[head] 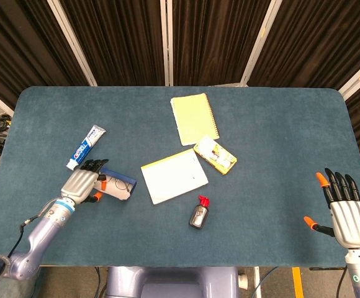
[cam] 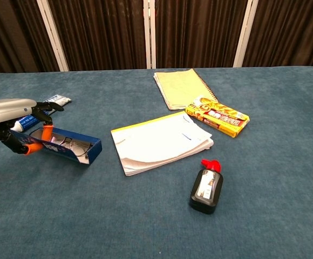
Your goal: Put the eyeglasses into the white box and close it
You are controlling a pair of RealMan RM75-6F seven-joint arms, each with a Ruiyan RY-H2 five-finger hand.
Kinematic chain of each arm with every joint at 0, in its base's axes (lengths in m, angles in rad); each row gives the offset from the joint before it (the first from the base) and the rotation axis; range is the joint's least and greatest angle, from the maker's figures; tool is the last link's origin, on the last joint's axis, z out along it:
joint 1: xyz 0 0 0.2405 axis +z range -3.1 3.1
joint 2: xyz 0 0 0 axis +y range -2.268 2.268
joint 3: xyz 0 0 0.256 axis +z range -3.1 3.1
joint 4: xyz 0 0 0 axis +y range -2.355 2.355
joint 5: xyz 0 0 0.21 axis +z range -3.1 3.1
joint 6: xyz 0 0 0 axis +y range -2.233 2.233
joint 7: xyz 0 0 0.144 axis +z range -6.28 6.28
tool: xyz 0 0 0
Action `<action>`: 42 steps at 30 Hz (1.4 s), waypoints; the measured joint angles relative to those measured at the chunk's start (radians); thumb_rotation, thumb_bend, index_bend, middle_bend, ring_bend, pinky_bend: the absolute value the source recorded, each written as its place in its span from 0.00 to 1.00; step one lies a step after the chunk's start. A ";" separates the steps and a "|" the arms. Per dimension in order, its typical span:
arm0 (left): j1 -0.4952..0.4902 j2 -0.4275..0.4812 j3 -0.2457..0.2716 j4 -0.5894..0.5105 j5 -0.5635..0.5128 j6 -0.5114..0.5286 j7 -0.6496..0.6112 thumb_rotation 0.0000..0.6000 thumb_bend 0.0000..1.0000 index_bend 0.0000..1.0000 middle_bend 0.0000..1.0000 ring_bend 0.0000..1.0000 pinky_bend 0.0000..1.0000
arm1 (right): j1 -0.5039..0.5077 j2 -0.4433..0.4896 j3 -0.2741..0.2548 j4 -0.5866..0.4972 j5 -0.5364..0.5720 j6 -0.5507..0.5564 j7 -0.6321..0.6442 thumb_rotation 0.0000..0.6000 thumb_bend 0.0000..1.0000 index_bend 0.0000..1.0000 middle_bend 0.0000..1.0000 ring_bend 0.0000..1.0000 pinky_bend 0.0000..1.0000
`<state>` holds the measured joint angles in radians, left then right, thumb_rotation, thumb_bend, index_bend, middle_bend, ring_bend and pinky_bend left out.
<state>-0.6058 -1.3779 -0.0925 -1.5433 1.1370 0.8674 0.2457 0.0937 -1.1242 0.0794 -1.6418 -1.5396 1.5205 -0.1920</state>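
At the left of the table, the left hand reaches forward from a low, outstretched forearm, palm down, its dark fingers and orange-tipped thumb grasping the left end of the box. The box is a long, shallow open tray with blue outer walls and a pale inside; it sits tilted, its held end raised. The eyeglasses lie inside it, thin dark wire frames with rounded lenses. Just beyond the hand lies a toothpaste tube, white and blue. To the right come a white notepad with a yellow edge, a small black bottle with a red cap, a pale yellow spiral notebook and a glossy yellow packet. At the far right, the right hand hovers flat near the table's near edge, fingers spread, grasping nothing.
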 measured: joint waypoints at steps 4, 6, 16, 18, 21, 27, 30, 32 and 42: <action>-0.027 -0.027 -0.014 0.015 -0.050 -0.038 0.003 1.00 0.52 0.65 0.00 0.00 0.00 | -0.001 0.001 0.001 -0.001 0.001 0.003 0.000 1.00 0.00 0.00 0.00 0.00 0.00; -0.042 -0.047 -0.023 0.034 -0.086 -0.052 0.009 1.00 0.52 0.65 0.00 0.00 0.00 | -0.002 0.001 0.001 -0.001 0.001 0.004 0.000 1.00 0.00 0.00 0.00 0.00 0.00; -0.104 -0.105 -0.050 0.101 -0.232 -0.078 0.067 1.00 0.52 0.64 0.00 0.00 0.00 | -0.003 0.002 0.001 0.000 0.001 0.005 0.002 1.00 0.00 0.00 0.00 0.00 0.00; -0.112 -0.107 -0.056 0.105 -0.244 -0.081 0.067 1.00 0.52 0.64 0.00 0.00 0.00 | -0.003 0.002 0.002 0.001 0.003 0.005 0.002 1.00 0.00 0.00 0.00 0.00 0.00; -0.119 -0.102 -0.062 0.102 -0.249 -0.082 0.062 1.00 0.52 0.64 0.00 0.00 0.00 | -0.002 0.002 0.003 0.002 0.005 0.003 0.003 1.00 0.00 0.00 0.00 0.00 0.00; -0.134 -0.093 -0.074 0.102 -0.263 -0.080 0.054 1.00 0.52 0.64 0.00 0.00 0.00 | 0.000 -0.001 0.002 0.004 0.007 -0.001 -0.003 1.00 0.00 0.00 0.00 0.00 0.00; -0.148 -0.098 -0.082 0.116 -0.278 -0.084 0.051 1.00 0.52 0.64 0.00 0.00 0.00 | 0.000 -0.002 0.003 0.005 0.008 -0.002 -0.004 1.00 0.00 0.00 0.00 0.00 0.00; -0.158 -0.105 -0.084 0.127 -0.290 -0.086 0.055 1.00 0.52 0.64 0.00 0.00 0.00 | 0.000 -0.003 0.003 0.005 0.010 -0.003 -0.006 1.00 0.00 0.00 0.00 0.00 0.00; -0.204 -0.143 -0.085 0.171 -0.357 -0.093 0.090 1.00 0.52 0.63 0.00 0.00 0.00 | 0.002 -0.006 0.003 0.008 0.015 -0.008 -0.009 1.00 0.00 0.00 0.00 0.00 0.00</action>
<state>-0.8094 -1.5205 -0.1776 -1.3718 0.7804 0.7739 0.3359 0.0957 -1.1300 0.0827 -1.6338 -1.5244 1.5124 -0.2009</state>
